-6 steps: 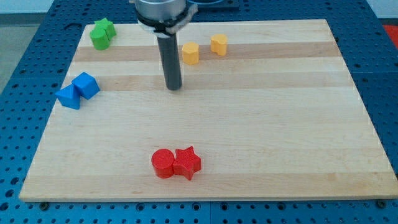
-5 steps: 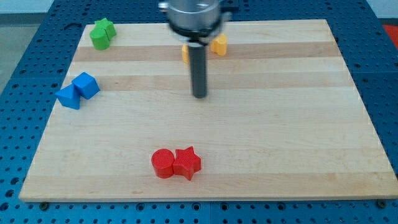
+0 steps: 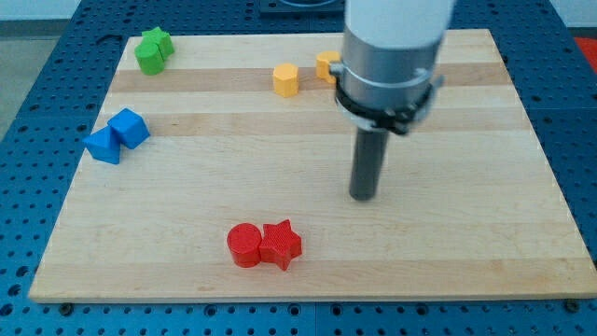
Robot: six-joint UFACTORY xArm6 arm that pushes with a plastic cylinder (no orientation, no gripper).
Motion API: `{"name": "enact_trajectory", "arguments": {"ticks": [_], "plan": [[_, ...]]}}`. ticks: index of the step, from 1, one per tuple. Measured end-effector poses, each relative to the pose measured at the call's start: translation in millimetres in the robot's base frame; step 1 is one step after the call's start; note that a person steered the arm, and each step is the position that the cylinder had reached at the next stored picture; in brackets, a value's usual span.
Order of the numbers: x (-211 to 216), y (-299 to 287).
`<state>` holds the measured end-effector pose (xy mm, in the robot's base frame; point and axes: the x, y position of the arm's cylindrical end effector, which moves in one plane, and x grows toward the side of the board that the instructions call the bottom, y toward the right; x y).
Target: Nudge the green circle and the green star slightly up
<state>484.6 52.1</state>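
Observation:
The green circle and the green star sit touching at the board's top left corner, the star just above and right of the circle. My tip is at the middle right of the board, far to the right and below both green blocks, touching no block.
A blue triangle and blue cube sit at the left edge. Two yellow blocks lie near the top centre, the right one partly hidden by the arm. A red circle and red star touch near the bottom.
My tip has moved to the right and down the board, away from the green blocks. No block has moved.

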Motion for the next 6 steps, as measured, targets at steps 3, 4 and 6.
{"name": "enact_trajectory", "arguments": {"ticks": [3,4,6], "plan": [[-105.1,-100.0],[-116.3,-143.8],[-161.7,-235.8]]}}
